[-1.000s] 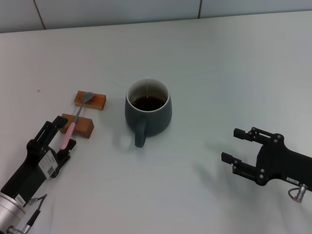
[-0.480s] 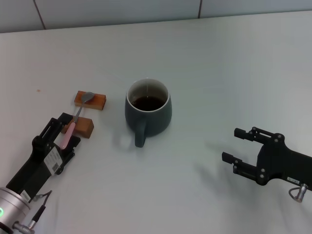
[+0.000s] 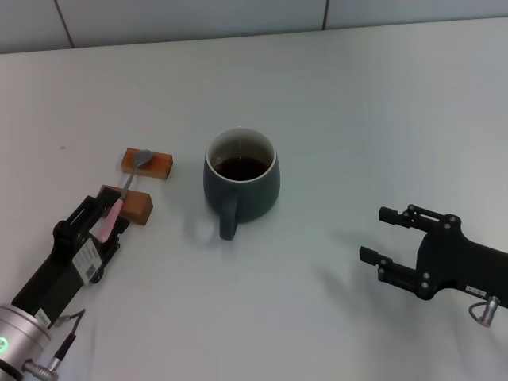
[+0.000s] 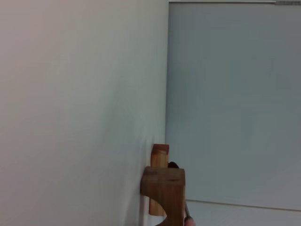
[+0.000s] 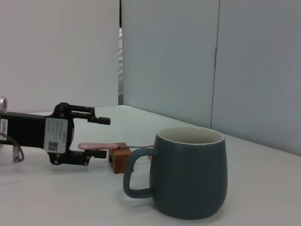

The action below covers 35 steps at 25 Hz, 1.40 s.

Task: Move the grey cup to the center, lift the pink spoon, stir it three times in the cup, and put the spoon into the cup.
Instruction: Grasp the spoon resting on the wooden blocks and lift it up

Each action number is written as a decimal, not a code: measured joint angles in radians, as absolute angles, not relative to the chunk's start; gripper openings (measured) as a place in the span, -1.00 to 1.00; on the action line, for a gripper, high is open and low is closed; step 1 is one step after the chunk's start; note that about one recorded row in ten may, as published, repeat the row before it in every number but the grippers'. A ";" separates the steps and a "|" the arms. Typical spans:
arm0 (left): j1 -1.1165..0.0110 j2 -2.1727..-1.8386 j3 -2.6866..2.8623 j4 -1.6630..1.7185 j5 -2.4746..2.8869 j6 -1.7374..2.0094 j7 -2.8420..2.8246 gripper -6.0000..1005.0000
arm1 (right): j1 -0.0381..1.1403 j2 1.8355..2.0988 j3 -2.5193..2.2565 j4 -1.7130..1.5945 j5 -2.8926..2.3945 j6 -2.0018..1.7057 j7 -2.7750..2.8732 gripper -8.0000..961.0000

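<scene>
The grey cup (image 3: 240, 181) stands mid-table with dark liquid inside and its handle toward me; it also shows in the right wrist view (image 5: 190, 172). The pink spoon (image 3: 109, 220) lies across two orange-brown wooden blocks, its metal bowl on the far block (image 3: 147, 163) and its pink handle over the near block (image 3: 135, 205). My left gripper (image 3: 111, 214) is open, with one finger on each side of the pink handle; the right wrist view shows this too (image 5: 106, 137). My right gripper (image 3: 387, 236) is open and empty, right of the cup.
The left wrist view shows the two wooden blocks (image 4: 163, 188) close ahead on the white table (image 3: 357, 119). A tiled wall edge (image 3: 238, 16) runs along the table's far side.
My left gripper has slid forward along the spoon's handle toward the near block. The cup, the spoon and my right arm have not moved.
</scene>
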State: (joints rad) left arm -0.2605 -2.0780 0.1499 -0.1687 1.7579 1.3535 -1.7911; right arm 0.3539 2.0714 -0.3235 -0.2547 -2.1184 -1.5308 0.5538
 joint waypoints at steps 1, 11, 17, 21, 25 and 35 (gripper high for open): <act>-0.261 -2.078 0.150 -0.169 1.758 1.352 -1.791 0.50 | 0.355 2.071 -0.326 -0.255 -2.118 -1.531 0.554 0.37; -0.261 -2.079 0.149 -0.181 1.758 1.322 -1.791 0.17 | 0.359 2.071 -0.327 -0.255 -2.118 -1.531 0.554 0.37; -0.265 -2.079 0.149 -0.178 1.758 1.317 -1.789 -0.02 | 0.361 2.071 -0.327 -0.255 -2.118 -1.531 0.554 0.37; -0.266 -2.079 0.142 -0.178 1.758 1.311 -1.785 -0.04 | 0.363 2.071 -0.327 -0.255 -2.118 -1.531 0.554 0.37; -0.266 -2.079 0.138 -0.179 1.758 1.304 -1.778 -0.05 | 0.365 2.071 -0.327 -0.255 -2.118 -1.531 0.554 0.37; -0.271 -2.079 0.138 -0.175 1.758 1.299 -1.777 -0.21 | 0.369 2.072 -0.327 -0.255 -2.118 -1.529 0.555 0.37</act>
State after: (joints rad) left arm -0.2713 -2.0785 0.1380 -0.1748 1.7579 1.2987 -1.7770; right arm 0.3685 2.0725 -0.3267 -0.2546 -2.1183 -1.5291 0.5550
